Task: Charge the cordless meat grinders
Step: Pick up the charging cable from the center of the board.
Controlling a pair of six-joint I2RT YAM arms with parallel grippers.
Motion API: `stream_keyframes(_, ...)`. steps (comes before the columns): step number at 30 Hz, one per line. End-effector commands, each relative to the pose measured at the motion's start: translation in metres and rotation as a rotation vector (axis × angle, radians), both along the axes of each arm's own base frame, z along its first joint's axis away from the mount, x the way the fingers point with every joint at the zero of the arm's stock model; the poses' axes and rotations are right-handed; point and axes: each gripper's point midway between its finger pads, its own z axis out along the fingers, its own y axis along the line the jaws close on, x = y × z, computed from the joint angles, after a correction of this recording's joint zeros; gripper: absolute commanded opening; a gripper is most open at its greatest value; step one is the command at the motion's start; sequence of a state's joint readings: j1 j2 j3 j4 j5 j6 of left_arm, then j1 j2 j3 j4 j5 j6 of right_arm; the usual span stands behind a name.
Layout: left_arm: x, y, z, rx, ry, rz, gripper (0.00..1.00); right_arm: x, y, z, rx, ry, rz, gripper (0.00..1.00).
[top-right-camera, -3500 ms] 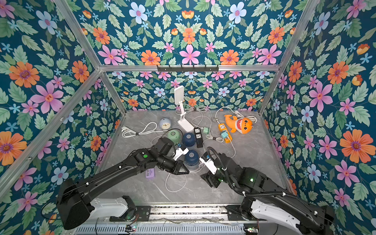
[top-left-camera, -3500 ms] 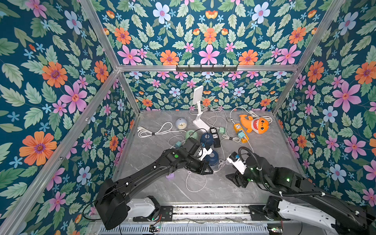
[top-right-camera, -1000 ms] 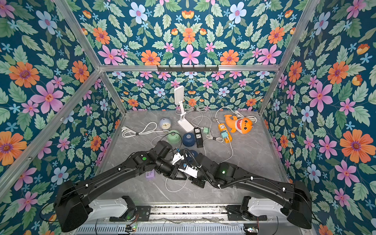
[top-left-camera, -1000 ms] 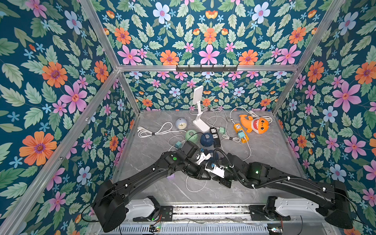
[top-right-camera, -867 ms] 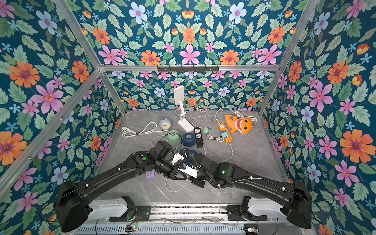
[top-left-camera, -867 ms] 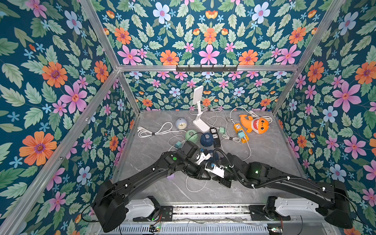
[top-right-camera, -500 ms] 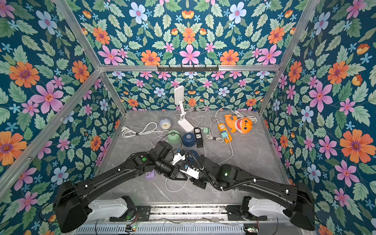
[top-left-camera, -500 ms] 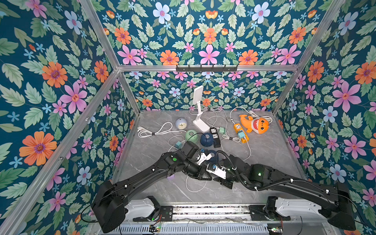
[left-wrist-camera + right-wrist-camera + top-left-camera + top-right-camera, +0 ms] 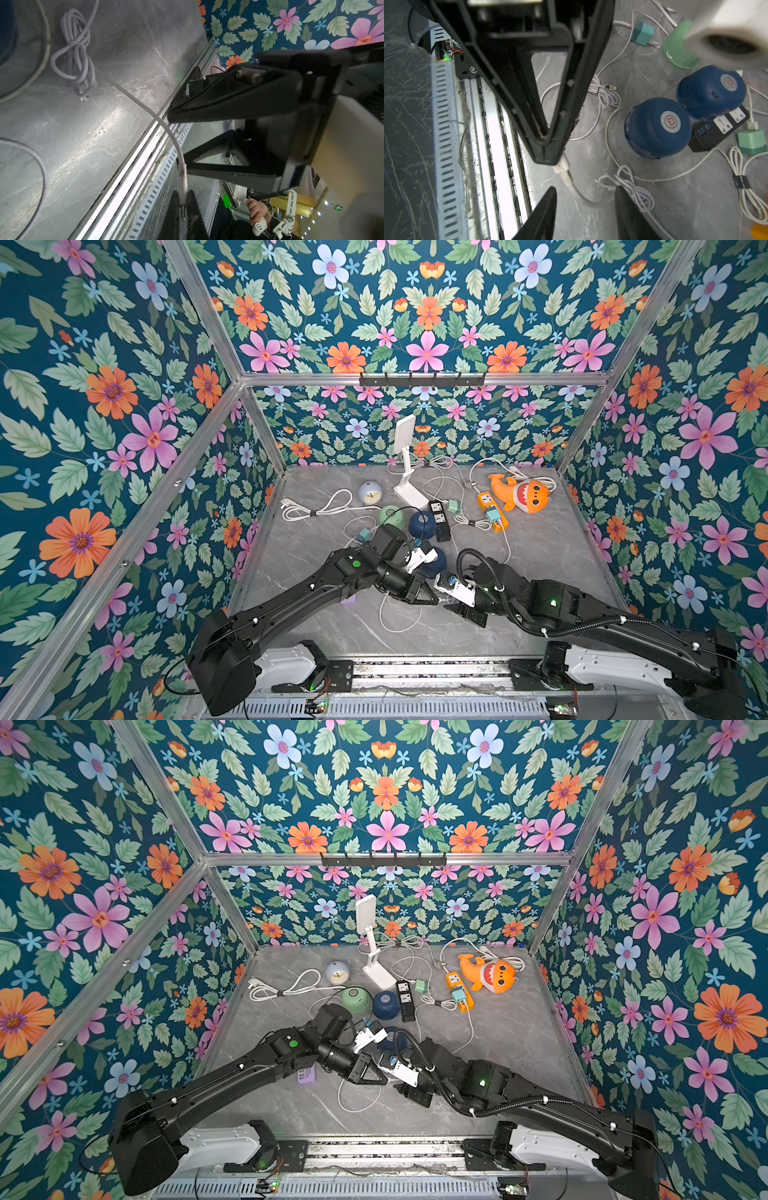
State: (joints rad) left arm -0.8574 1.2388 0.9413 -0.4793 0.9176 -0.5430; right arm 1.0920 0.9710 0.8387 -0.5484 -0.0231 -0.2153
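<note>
**Plug could slip**

Green grinder (image 9: 390,516) sits at 11 o'clock from your grippers, far navy grinder (image 9: 422,524) at 12, and near navy grinder (image 9: 656,128) just beside them. Left gripper (image 9: 182,196) clamps the plug (image 9: 563,167). Right gripper (image 9: 585,188) is closing. The coil (image 9: 630,185) nearby could snag the cable (image 9: 145,108) and twist the plug loose.

1. In both top views we note bright, even light from above, with only soft shadows on the table (image 9: 540,556).
2. Left wrist view: hard glare on the metal rail (image 9: 133,166) and a sheen on the table. The right gripper (image 9: 174,138), close up, is soft; the white cable (image 9: 145,108) is sharp.
3. Right wrist view: the rail is blown white. The blue grinders (image 9: 658,128) are crisp; the near white cylinder (image 9: 726,31) is blurred.
4. Straight lines bow at the wrist-view edges.
</note>
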Motion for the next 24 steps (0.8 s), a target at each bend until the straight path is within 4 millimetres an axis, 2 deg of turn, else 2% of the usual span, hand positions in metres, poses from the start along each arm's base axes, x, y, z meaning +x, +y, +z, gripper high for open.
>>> stream_keyframes(1, -0.004, 0.001, 0.003, -0.004, 0.011, -0.026, 0.0, -0.002, -0.003, 0.0, 0.003, -0.005, 0.005, 0.48)
stream_keyframes(13, -0.007, 0.0, 0.001, 0.009, 0.045, -0.04, 0.0, 0.003, 0.014, 0.003, 0.03, -0.027, 0.038, 0.45)
stream_keyframes(24, -0.008, -0.001, 0.002, 0.002, 0.058, -0.046, 0.0, 0.004, 0.019, 0.009, 0.044, -0.036, 0.049, 0.38)
